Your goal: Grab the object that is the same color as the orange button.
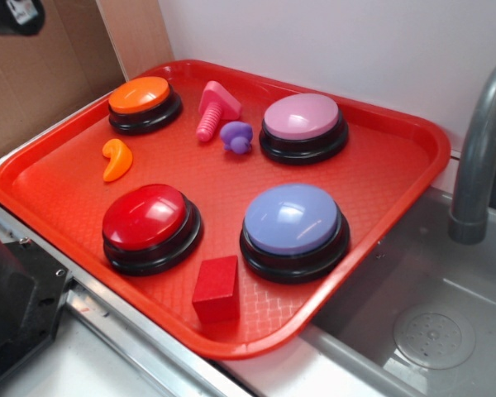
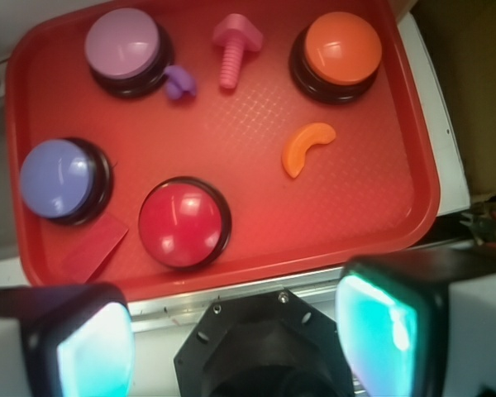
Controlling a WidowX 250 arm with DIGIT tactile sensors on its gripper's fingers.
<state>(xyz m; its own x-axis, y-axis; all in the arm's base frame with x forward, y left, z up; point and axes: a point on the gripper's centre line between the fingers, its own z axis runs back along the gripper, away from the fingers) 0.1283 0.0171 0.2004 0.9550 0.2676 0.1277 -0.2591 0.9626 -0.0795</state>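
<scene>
Beside the sink, the red tray [image 1: 50,194] held the untouched orange crescent [image 2: 307,147], with the end effector [image 2: 236,331] spread wide, high above it.

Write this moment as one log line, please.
stage: pre-grasp | gripper: open, above tray edge | target: orange piece, untouched, near orange button

No writing, label, brand mark, number or sign can be read in either view. The domed tops of the buttons are plain, the red tray [image 1: 413,141] carries only a woven texture, and the cardboard [image 1: 41,74] behind it shows no print.
</scene>
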